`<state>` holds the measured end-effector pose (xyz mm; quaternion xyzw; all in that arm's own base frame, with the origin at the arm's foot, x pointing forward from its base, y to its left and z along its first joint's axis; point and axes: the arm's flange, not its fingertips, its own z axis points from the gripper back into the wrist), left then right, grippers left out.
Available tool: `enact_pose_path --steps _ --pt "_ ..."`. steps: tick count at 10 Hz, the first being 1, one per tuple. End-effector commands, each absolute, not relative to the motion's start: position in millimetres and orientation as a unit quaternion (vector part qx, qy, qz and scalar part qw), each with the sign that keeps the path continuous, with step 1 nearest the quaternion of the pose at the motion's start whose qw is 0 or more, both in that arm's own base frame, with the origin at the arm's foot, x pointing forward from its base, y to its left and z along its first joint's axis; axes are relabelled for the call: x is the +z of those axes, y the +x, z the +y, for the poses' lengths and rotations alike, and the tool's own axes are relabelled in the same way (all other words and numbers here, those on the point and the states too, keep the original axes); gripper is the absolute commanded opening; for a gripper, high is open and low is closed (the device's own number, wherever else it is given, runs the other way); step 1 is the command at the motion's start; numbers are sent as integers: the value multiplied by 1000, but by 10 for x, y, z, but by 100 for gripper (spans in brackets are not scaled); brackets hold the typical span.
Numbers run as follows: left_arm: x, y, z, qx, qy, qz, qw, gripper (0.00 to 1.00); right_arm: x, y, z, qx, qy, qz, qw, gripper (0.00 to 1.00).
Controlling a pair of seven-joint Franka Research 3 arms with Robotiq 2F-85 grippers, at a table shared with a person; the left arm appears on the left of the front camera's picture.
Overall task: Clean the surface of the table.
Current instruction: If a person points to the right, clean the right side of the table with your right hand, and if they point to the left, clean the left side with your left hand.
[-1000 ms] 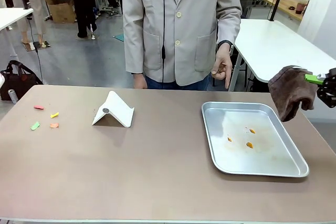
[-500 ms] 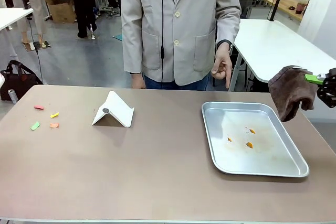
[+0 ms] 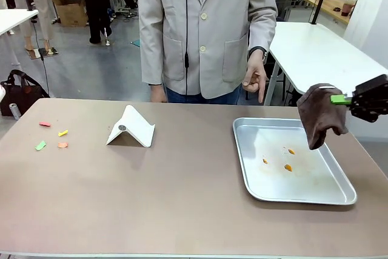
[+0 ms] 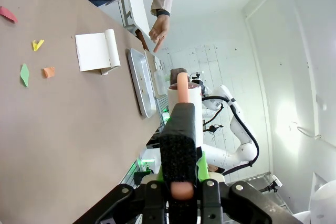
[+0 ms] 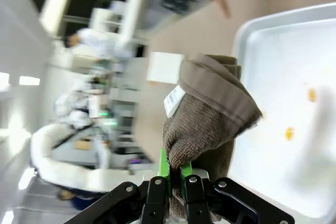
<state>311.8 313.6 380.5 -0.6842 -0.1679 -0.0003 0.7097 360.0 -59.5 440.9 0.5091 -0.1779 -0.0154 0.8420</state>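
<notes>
The brown table (image 3: 182, 192) carries several small coloured paper scraps (image 3: 51, 136) at its far left, also lying on the table (image 4: 68, 140) as scraps (image 4: 35, 45) in the left wrist view. My right gripper (image 3: 341, 99) is shut on a brown cloth (image 3: 320, 116) that hangs over the right side of the metal tray (image 3: 254, 192). In the right wrist view the cloth (image 5: 210, 114) bunches above my right gripper (image 5: 173, 174). My left gripper (image 4: 180, 174) is shut on a black-wrapped stick with a peach-coloured core (image 4: 179, 140), held above the table's edge.
The tray (image 5: 247, 35) holds a few orange crumbs (image 3: 288, 167). A white folded card (image 3: 131, 127) stands left of centre. A person in a grey jacket stands at the far side, one hand (image 3: 254, 78) pointing down near the tray's far edge.
My right gripper has carried the brown cloth leftward, from just right of the tray to over the tray's right side. The scraps and the card have not moved.
</notes>
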Motion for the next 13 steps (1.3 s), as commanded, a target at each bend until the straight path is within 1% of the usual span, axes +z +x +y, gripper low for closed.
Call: enact_pose_path --steps 1,2,3,5,7,9,11,13 --pt "3820 3101 3136 -3 -685 -167 709 0 4534 3640 -454 -2 363 -165 917 9" --pt "3820 3101 3136 -3 -685 -167 709 0 4589 3690 -412 5 309 -176 935 9" --pt "3820 3101 3136 -3 -685 -167 709 0 4621 3753 -352 13 240 -165 957 9" --pt "3820 3101 3136 -3 -685 -167 709 0 4544 3940 -326 -17 150 -135 979 9" --pt "3820 3101 3136 -3 -685 -167 709 0 4389 4100 -295 -25 99 -117 988 9" --pt "3820 3101 3136 -3 -685 -167 709 0 4236 4240 -258 -40 65 -105 992 9" --pt "3820 3101 3136 -3 -685 -167 709 0 3996 4406 -158 -47 57 -89 993 9" --pt "3820 3101 3136 -3 -685 -167 709 0 3782 4543 -36 -44 78 -80 993 9"
